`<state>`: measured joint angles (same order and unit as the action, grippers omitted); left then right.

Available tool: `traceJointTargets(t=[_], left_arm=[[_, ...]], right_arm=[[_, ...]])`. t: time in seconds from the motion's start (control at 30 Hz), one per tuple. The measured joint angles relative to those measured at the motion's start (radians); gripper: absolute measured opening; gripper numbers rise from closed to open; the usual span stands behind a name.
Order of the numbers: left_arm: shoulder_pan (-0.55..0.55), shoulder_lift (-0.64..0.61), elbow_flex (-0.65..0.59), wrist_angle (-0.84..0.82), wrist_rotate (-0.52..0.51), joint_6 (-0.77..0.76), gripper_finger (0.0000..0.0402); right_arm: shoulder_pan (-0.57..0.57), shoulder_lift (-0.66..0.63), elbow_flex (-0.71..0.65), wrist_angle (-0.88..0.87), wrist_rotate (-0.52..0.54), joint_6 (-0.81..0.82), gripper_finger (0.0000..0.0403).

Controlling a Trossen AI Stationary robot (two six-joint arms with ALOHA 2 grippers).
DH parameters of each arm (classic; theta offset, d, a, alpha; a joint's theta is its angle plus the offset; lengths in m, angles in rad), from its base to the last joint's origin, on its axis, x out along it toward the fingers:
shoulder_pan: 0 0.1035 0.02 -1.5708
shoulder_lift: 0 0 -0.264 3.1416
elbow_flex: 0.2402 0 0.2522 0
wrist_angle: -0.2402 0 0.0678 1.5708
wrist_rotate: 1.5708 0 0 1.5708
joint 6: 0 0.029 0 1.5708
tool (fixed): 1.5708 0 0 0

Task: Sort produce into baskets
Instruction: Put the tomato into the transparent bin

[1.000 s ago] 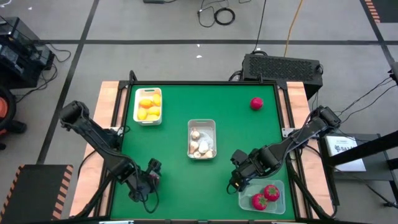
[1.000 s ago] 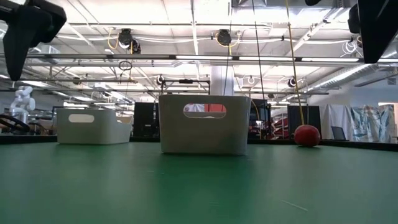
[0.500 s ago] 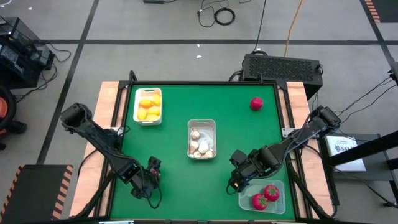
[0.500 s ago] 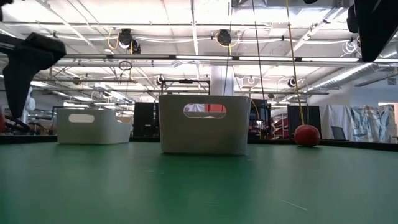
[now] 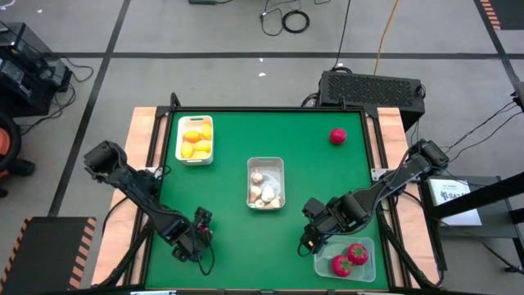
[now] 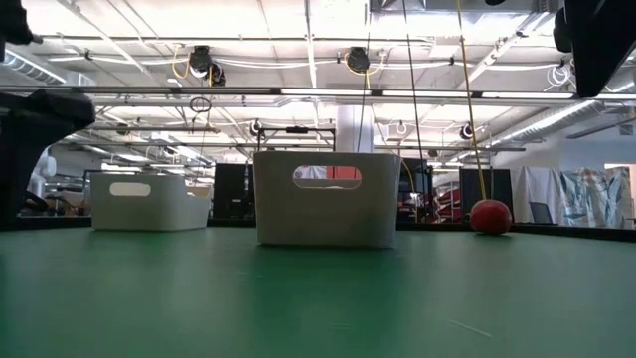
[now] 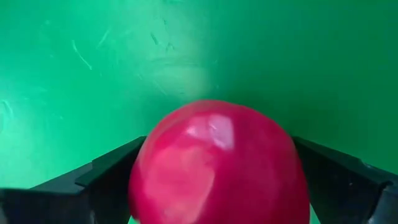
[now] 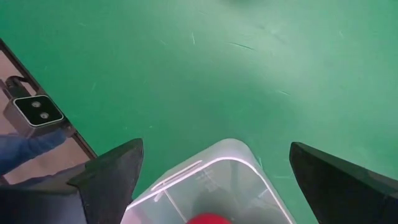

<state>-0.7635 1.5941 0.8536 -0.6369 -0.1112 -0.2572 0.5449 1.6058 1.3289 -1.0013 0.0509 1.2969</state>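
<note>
Near the middle garlic basket (image 5: 265, 182), the left gripper (image 5: 193, 239) is open around a mostly hidden red fruit (image 7: 217, 165); the right gripper (image 5: 315, 228) is spread wide.

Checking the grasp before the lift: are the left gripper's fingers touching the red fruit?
Not yet. The left wrist view shows the red fruit inside the left gripper, both dark fingers still wide open around it.

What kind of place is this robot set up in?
Probably a lab or industrial workshop: the low view shows a high ceiling with exposed ducts and lights, cables trail on the concrete floor, and the green table sits among equipment.
</note>
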Motion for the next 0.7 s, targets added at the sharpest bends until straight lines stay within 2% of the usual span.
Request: traceJointTargets(t=[0.2, 0.5, 0.7], left_arm=[[0.000, 0.001, 0.000, 0.005, 0.003, -0.025, 0.0378], [0.000, 0.001, 0.000, 0.010, 0.003, -0.025, 0.0319], [0.000, -0.002, 0.000, 0.041, -0.002, -0.077, 0.0317]], right_arm=[[0.000, 0.000, 0.000, 0.013, 0.000, 0.000, 0.0393], [0.000, 0.000, 0.000, 0.019, 0.000, 0.000, 0.0393], [0.000, 0.000, 0.000, 0.057, 0.000, 0.001, 0.0393]])
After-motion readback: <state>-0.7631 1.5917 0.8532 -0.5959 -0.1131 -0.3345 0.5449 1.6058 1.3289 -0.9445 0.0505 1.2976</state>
